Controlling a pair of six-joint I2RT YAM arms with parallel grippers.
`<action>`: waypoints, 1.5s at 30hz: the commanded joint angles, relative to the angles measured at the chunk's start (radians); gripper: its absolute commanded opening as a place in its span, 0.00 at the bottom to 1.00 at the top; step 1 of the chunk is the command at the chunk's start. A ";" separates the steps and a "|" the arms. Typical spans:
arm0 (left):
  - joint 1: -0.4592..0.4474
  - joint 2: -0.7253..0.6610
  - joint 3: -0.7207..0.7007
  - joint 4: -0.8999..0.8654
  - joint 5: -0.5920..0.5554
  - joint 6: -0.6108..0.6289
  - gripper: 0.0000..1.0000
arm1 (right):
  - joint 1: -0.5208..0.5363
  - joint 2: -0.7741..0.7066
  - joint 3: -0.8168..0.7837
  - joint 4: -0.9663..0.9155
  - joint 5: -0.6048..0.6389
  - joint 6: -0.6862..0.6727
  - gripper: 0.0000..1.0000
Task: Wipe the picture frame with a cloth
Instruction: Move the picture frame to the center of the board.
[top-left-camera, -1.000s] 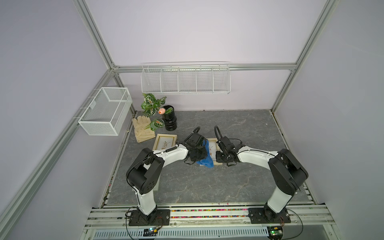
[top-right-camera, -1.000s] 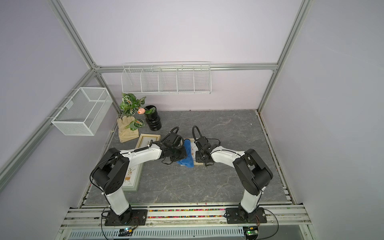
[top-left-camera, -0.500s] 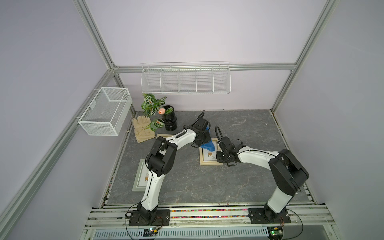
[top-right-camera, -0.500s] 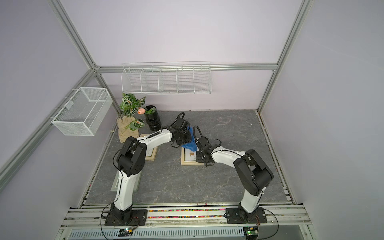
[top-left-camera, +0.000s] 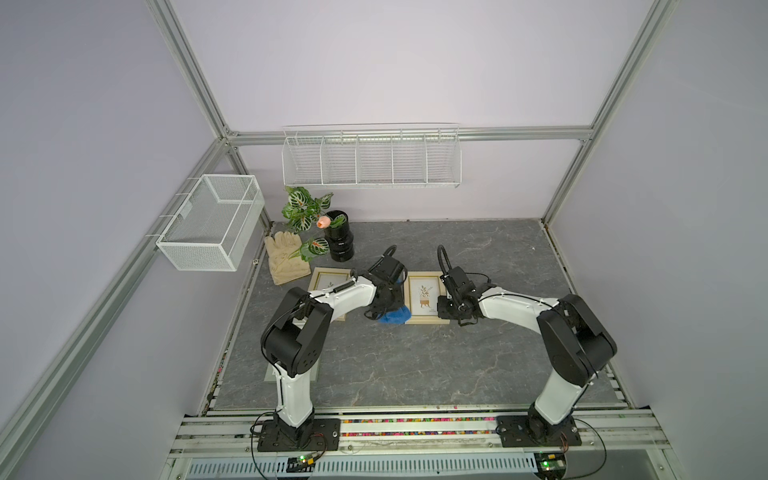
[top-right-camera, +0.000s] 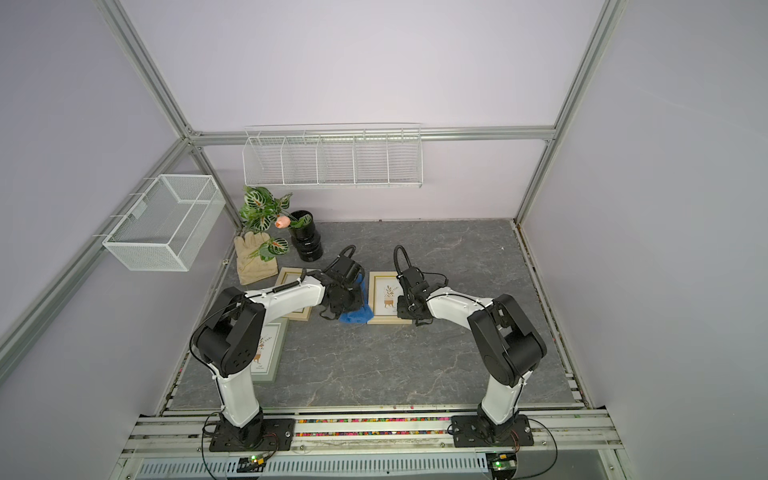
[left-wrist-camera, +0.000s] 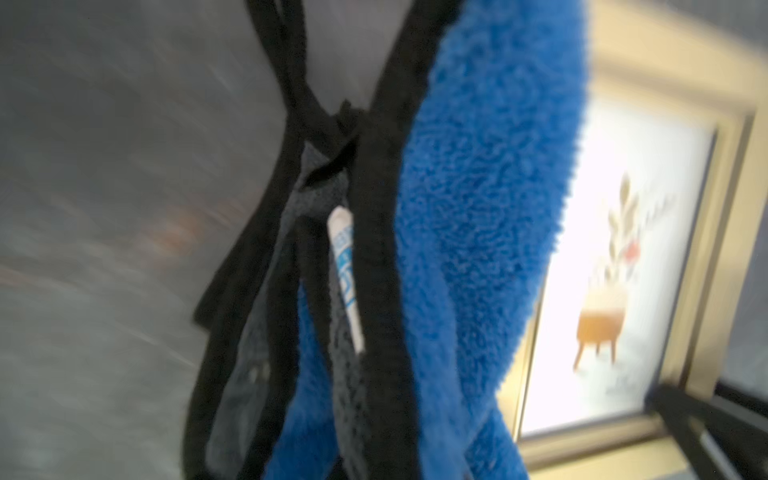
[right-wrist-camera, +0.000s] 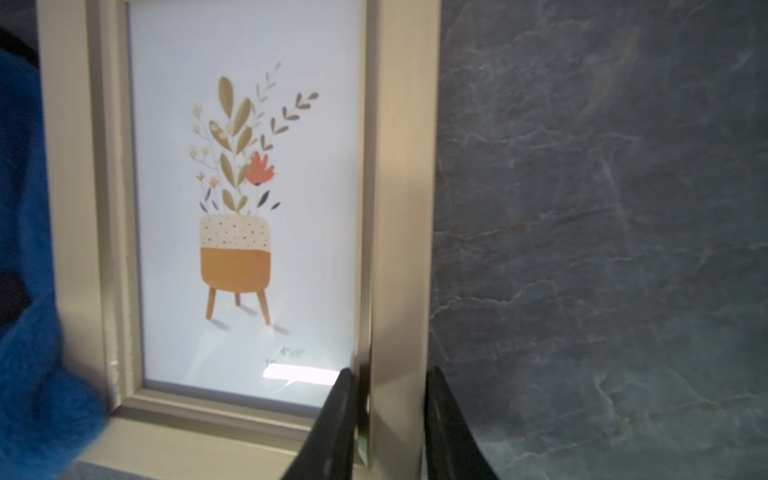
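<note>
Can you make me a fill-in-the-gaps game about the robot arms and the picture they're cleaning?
1. The left gripper is shut on a fluffy ____ cloth.
2. The picture frame is gripped by its rim in the ____ gripper.
3. The painted pot in the picture stands on ____ legs.

Missing words: blue; right; three.

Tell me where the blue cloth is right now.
In both top views the cloth hangs from the left gripper at mid-table, bunched against the left edge of the picture frame that the right gripper pinches.
</note>
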 joint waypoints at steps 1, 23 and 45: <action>-0.071 -0.073 -0.071 0.083 0.067 -0.070 0.00 | -0.013 0.040 -0.005 -0.074 0.026 -0.007 0.22; -0.036 -0.606 -0.445 0.376 0.013 0.017 0.00 | -0.230 0.300 0.437 -0.257 -0.011 -0.141 0.52; 0.035 -0.640 -0.602 0.950 0.179 -0.063 0.00 | -0.144 -0.448 -0.126 0.086 -0.407 0.063 0.93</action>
